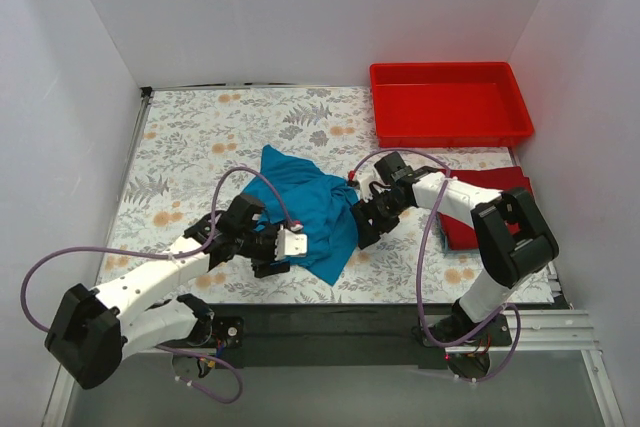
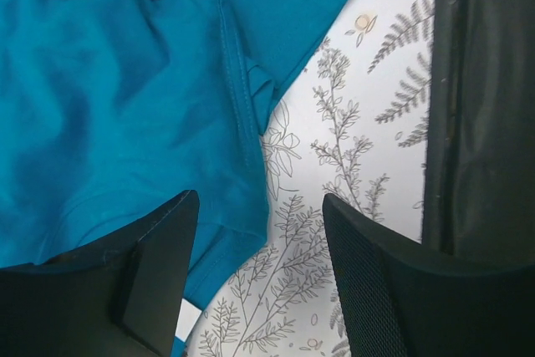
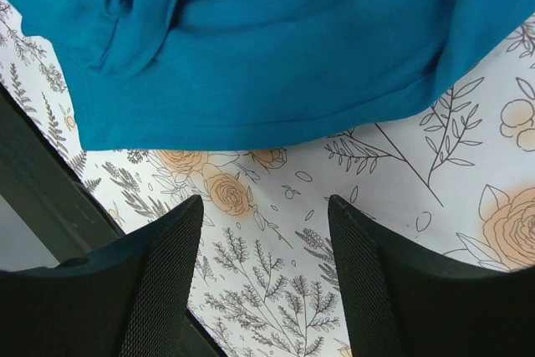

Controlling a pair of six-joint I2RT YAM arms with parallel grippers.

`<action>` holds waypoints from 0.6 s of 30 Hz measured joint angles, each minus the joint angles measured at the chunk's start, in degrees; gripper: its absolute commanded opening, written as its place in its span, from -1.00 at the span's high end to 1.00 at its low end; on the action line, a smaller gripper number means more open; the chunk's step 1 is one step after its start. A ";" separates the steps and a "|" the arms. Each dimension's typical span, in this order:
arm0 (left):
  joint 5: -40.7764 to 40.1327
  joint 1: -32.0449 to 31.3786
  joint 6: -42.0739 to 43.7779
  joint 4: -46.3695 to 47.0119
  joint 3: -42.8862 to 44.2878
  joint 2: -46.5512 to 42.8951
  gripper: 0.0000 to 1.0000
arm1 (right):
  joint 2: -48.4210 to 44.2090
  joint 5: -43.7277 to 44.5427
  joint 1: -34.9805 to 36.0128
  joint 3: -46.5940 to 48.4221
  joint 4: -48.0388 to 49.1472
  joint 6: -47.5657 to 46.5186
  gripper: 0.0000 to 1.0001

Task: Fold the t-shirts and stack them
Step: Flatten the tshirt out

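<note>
A: Teal-blue t-shirt (image 1: 305,202) first: where does it lie?
B: Near the middle of the surface (image 1: 190,137), rumpled and unfolded, one corner pointing toward the near edge. It sits between the two arms.
A: And the surface itself?
B: A white cloth printed with grey leaves and pale orange flowers, lying flat. A black strip (image 1: 330,319) runs along the near edge, where the arm bases are bolted.
A: The room?
B: Plain white walls (image 1: 300,7) on three sides, close around the surface.
A: What else is on it?
B: A red plastic tray (image 1: 448,105) in the far right corner. Just in front of it, a red t-shirt (image 1: 500,182) lies flat by the right edge, with the right arm partly over it.
A: The left hand (image 2: 259,200)?
B: Released, fingers spread, gripping nothing. In its wrist view one finger is over the shirt's hemmed edge and the other over bare print. I cannot tell whether either touches.
A: The right hand (image 3: 266,202)?
B: Also released and empty. It is at the teal shirt's right side. Its wrist view shows the teal hem just beyond the fingertips, with flowered cloth between the fingers.
A: Anything else?
B: Purple cables (image 1: 60,257) loop from both arms.
</note>
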 measured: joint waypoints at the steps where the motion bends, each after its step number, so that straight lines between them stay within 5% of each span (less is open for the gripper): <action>1: -1.14 -0.72 0.07 1.64 -0.83 1.07 -0.16 | 0.31 0.11 0.00 0.00 0.00 0.33 -0.29; 3: -3.15 -1.68 0.20 4.24 -2.29 2.73 -0.09 | 0.39 0.31 0.00 0.04 0.04 0.61 -0.28; 7: -8.00 -2.80 0.61 8.98 -4.79 5.70 0.38 | 0.35 0.39 0.00 0.04 0.22 0.63 -0.27; 10: -10.99 -2.95 2.01 10.88 -6.64 6.60 0.39 | 0.26 0.42 0.00 0.04 0.24 0.63 -0.29; 12: -11.76 -2.97 2.58 10.99 -7.02 6.45 0.47 | 0.26 0.42 0.02 0.04 0.26 0.59 -0.20; 15: -12.24 -3.04 2.38 10.43 -6.99 6.34 0.91 | -0.13 0.61 0.31 0.02 0.44 0.46 -0.01; 18: -12.61 -3.02 0.59 9.20 -6.60 6.01 1.00 | -3.80 1.57 2.12 -1.05 2.21 -0.55 0.16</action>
